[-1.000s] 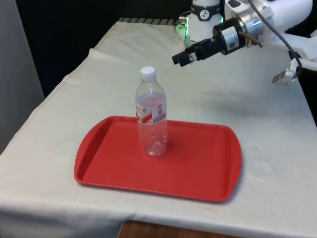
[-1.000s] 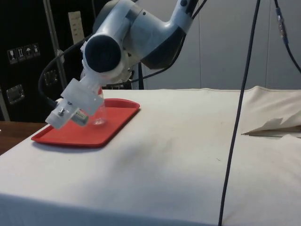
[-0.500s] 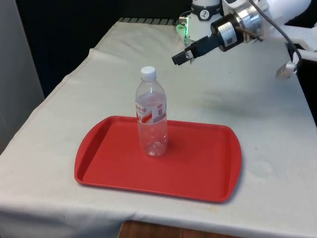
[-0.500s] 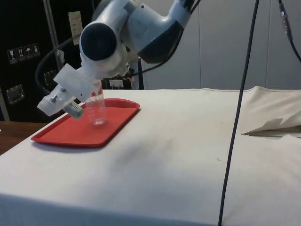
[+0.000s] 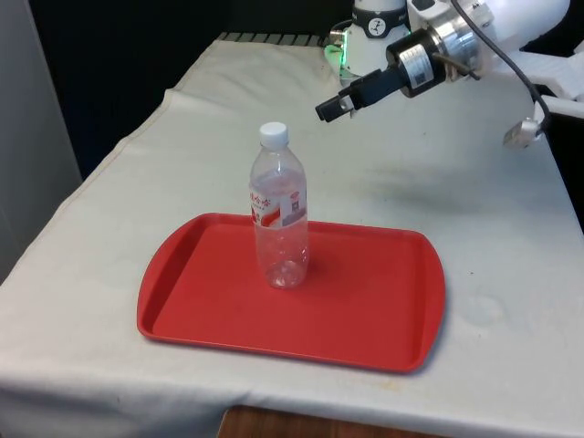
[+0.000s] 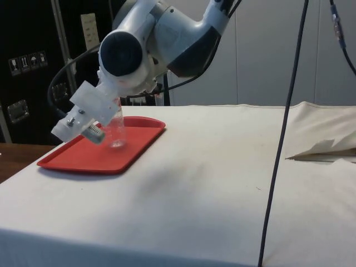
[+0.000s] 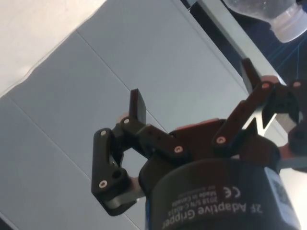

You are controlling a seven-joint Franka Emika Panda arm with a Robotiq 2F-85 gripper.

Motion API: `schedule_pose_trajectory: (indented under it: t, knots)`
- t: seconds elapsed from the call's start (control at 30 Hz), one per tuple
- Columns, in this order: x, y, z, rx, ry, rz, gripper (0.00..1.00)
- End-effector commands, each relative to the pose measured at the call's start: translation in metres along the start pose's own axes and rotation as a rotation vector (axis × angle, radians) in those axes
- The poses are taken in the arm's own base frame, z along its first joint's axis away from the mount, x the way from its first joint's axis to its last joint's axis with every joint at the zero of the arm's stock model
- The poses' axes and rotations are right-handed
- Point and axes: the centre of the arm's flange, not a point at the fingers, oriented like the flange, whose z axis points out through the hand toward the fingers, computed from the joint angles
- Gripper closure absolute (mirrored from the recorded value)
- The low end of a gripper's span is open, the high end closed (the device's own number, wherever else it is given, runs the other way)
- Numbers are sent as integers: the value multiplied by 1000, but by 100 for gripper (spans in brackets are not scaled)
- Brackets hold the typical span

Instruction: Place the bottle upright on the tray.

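A clear plastic bottle (image 5: 278,214) with a white cap and a red-and-white label stands upright on the red tray (image 5: 365,297), left of the tray's middle in the front view. My gripper (image 5: 330,107) hangs in the air beyond the tray's far edge, above and to the front view's right of the cap, apart from the bottle. In the wrist view the gripper (image 7: 192,88) is open with nothing between its fingers (image 7: 136,105), and the bottle's cap (image 7: 292,26) shows past them. From the side, the gripper (image 6: 92,132) partly hides the bottle (image 6: 117,130) on the tray (image 6: 94,161).
The tray sits near the table's front edge in the front view. Bare white cloth (image 5: 438,173) stretches behind it under the arm. A black cable (image 6: 281,139) hangs down in the side view.
The wrist has barely moved, and the gripper tip stays near the same spot behind the tray. The bottle and tray have not moved.
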Motion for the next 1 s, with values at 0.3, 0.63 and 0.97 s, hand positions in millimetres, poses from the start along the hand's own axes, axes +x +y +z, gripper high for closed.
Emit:
schedule_pose_trajectory:
  t: [0.3, 0.63, 0.97]
  knots:
    - [0, 0, 0, -1, 6, 0, 0]
    - [-1, 1, -3, -1, 20, -7, 0]
    - [-1, 2, -5, -1, 36, -11, 0]
